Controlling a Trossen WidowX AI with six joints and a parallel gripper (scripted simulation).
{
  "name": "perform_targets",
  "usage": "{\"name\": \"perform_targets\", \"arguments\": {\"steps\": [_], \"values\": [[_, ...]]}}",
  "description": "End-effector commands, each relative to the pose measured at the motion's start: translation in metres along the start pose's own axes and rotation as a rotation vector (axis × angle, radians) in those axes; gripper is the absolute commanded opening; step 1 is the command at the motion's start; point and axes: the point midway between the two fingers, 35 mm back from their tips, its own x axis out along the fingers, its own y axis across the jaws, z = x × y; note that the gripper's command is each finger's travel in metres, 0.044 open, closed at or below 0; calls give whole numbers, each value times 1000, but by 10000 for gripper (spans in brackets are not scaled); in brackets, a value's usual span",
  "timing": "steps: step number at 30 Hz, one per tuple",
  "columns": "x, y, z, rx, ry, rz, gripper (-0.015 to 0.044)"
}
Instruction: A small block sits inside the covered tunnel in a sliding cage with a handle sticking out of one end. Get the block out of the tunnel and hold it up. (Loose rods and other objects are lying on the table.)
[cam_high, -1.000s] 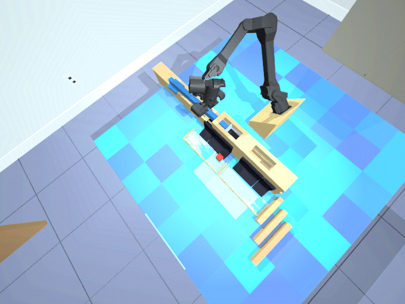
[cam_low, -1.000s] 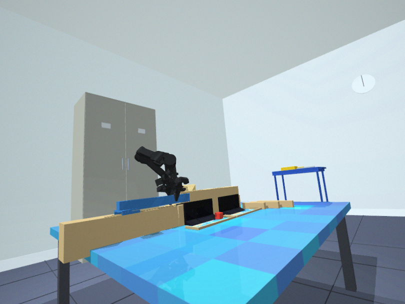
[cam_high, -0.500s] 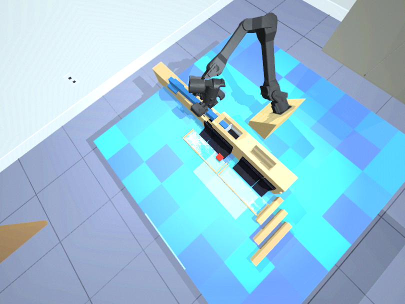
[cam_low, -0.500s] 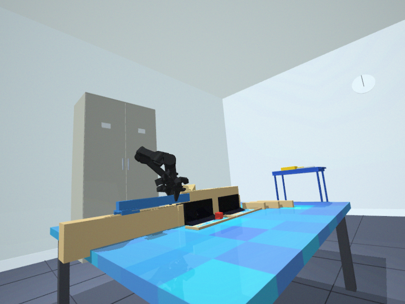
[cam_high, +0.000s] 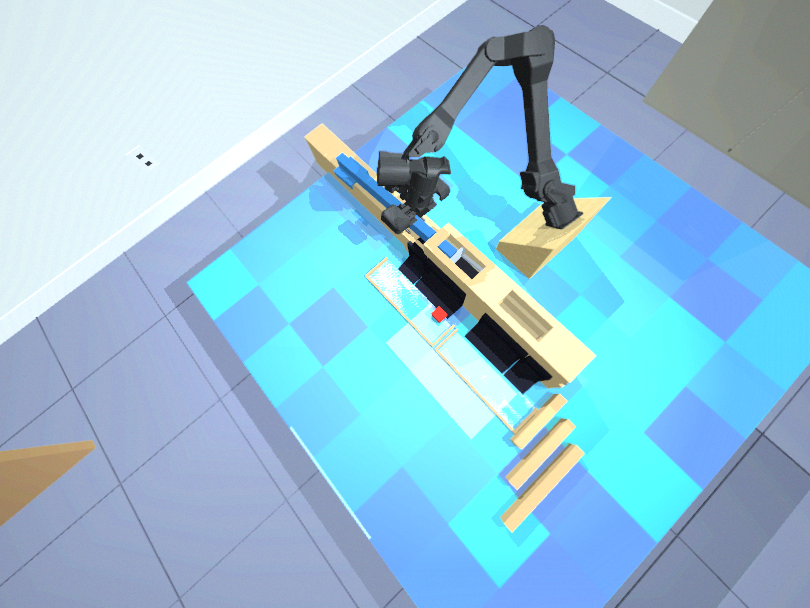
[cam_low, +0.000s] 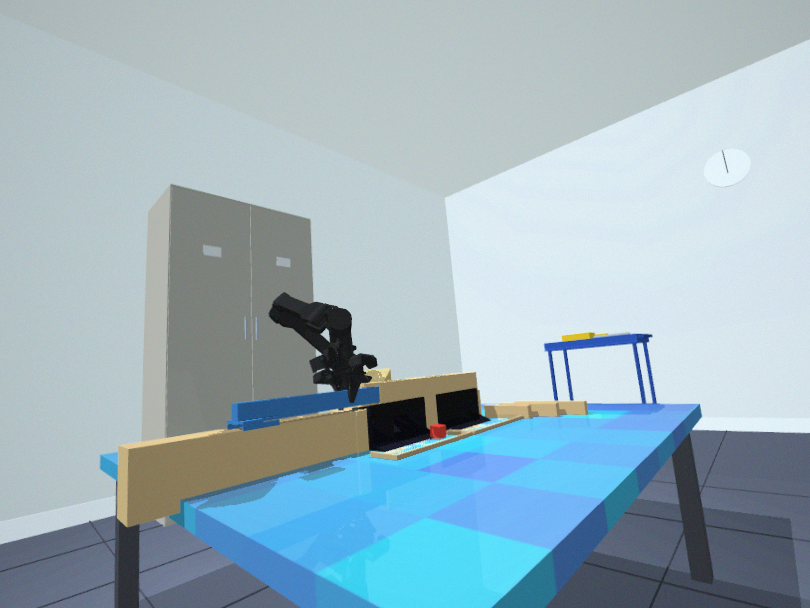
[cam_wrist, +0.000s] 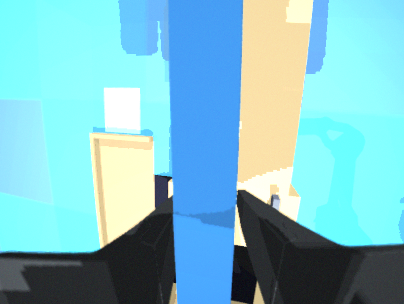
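Pincer is clamped on the blue handle, one finger on each side. The red block is outside the wooden tunnel, at the shallow tray before the dark openings; exact support is not determinable. It is not held up. From the pincer, the block lies lower, farther along the tunnel towards the loose rods, and on the side away from the arm's base. Only one arm is present. The block looks near-cubic, with no evident long axis; the handle runs lengthwise with the tunnel. In my judgement, the handle is not yet drawn out of the tunnel; next, lift it. Nearby walls could obstruct a finger. Cabinet bears two pale plates, no legible writing; no brands are readable.
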Motion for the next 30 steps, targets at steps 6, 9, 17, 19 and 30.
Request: {"name": "perform_targets", "arguments": {"steps": [6,9,17,19,30], "values": [[2,-4,19,33,-61,-31,0],[2,-4,19,33,-61,-31,0],[-1,0,0,1,-2,-1,184],[-4,1,0,4,-5,-5,236],[-29,7,-7,22,-33,-26,440]]}}
